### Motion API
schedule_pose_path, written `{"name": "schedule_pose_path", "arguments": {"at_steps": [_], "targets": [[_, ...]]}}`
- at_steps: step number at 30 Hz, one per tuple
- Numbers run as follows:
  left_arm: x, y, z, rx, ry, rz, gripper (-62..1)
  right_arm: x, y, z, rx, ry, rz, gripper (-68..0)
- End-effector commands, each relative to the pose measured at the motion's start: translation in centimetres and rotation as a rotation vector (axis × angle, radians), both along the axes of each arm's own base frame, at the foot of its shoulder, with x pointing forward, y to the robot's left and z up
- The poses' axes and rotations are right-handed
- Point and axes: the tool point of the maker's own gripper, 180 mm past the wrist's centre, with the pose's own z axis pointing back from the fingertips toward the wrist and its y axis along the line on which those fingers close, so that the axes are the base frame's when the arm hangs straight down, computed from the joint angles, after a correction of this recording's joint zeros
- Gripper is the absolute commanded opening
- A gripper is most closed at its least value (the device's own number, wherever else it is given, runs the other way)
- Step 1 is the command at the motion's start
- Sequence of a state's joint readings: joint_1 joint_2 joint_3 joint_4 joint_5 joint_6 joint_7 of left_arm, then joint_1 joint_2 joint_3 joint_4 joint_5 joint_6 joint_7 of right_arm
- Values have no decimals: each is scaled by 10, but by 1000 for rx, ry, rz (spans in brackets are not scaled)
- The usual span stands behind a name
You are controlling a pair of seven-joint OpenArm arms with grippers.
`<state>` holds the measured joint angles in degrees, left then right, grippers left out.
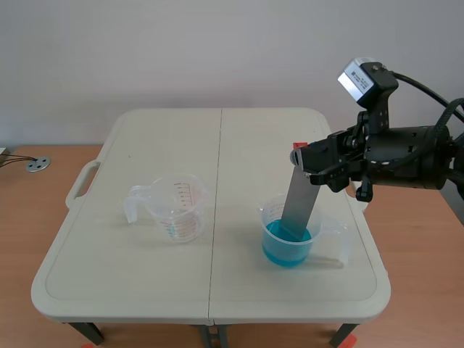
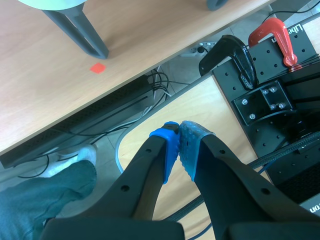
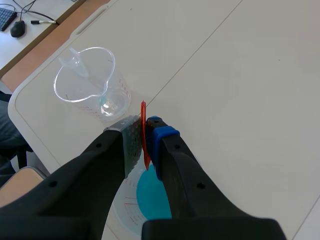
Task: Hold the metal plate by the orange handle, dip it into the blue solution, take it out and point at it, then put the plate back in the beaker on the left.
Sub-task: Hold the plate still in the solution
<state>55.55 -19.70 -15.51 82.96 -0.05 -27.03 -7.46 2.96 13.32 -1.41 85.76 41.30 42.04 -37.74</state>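
— So, what have the right jaws got?
— They are clamped on the orange handle [image 3: 143, 117]. The right gripper [image 3: 145, 132] pinches it edge-on.
— And around it?
— Directly under the gripper sits the measuring beaker [image 1: 268, 217] of blue solution [image 1: 279, 250], its grip at three o'clock. An empty measuring beaker [image 1: 177, 210] stands well apart at nine o'clock from it. Both are on the cream folding table [image 1: 217, 145].
— Where is the plate?
— The metal plate [image 1: 299, 203] hangs from the orange handle, tilted a little toward one o'clock. Its lower end is in the blue solution.
— The arm?
— The right arm comes in from three o'clock, about level above the table's edge, with its fingers pointing toward nine.
— And the left gripper [image 2: 179, 137]?
— Its jaws are together on nothing, and it is down below the tabletop, over a light wooden board. A table leg [image 2: 75, 25] lies ahead at eleven o'clock and a red clamp [image 2: 275, 32] at one.
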Motion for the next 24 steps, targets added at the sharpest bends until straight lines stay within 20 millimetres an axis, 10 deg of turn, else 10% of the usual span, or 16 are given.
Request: {"name": "schedule_pose_path", "arguments": {"at_steps": [1, 24], "targets": [[-2, -2, 2, -11, 0, 1, -582, 1, 0, 2, -7, -13, 13, -664], [-2, -2, 2, -11, 0, 1, -582, -1, 8, 24, -1, -59, 42, -664]]}}
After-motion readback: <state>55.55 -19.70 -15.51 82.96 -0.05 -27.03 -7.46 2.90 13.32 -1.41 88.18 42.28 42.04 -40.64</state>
